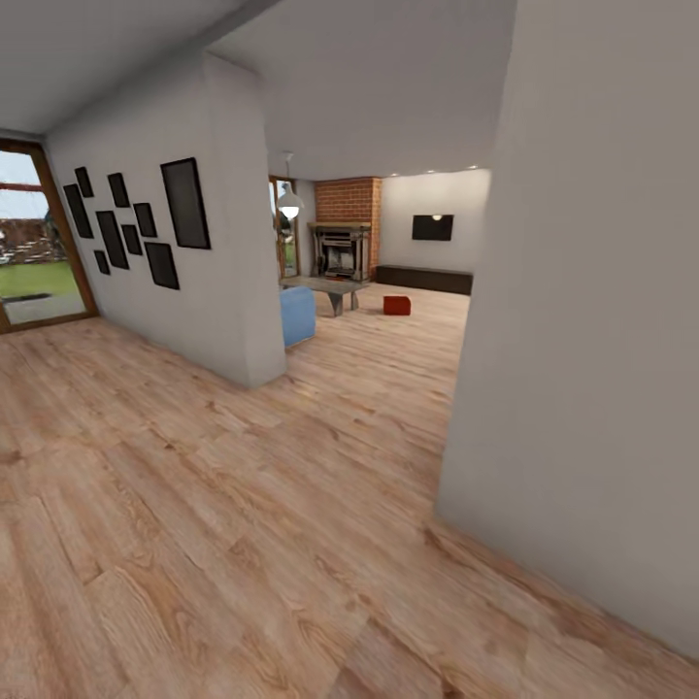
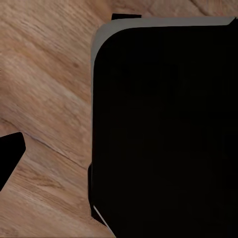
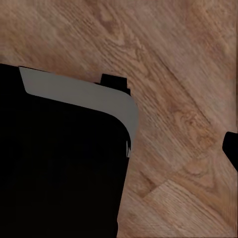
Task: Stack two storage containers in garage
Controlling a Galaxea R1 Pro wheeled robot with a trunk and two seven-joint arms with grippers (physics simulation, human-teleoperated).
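One orange-red storage container (image 1: 396, 305) sits on the light wood floor far ahead in the living room (image 1: 388, 282), to the right of the low glass table (image 1: 335, 288) and in front of the brick fireplace (image 1: 342, 248). In the left wrist view a dark fingertip (image 2: 10, 154) pokes in at the picture's edge over wood planks, beside the robot's black base (image 2: 163, 134). In the right wrist view a similar dark tip (image 3: 232, 148) shows at the edge, with the black base (image 3: 59, 168) alongside. Whether either gripper is open or shut is unclear.
A white wall corner (image 1: 573, 340) stands close on the right. A partition wall (image 1: 209, 262) with black frames is on the left, and a blue sofa end (image 1: 298, 316) lies behind it. Glass doors (image 1: 34, 243) are at far left. A wood-floored passage (image 1: 379, 388) leads ahead between the walls.
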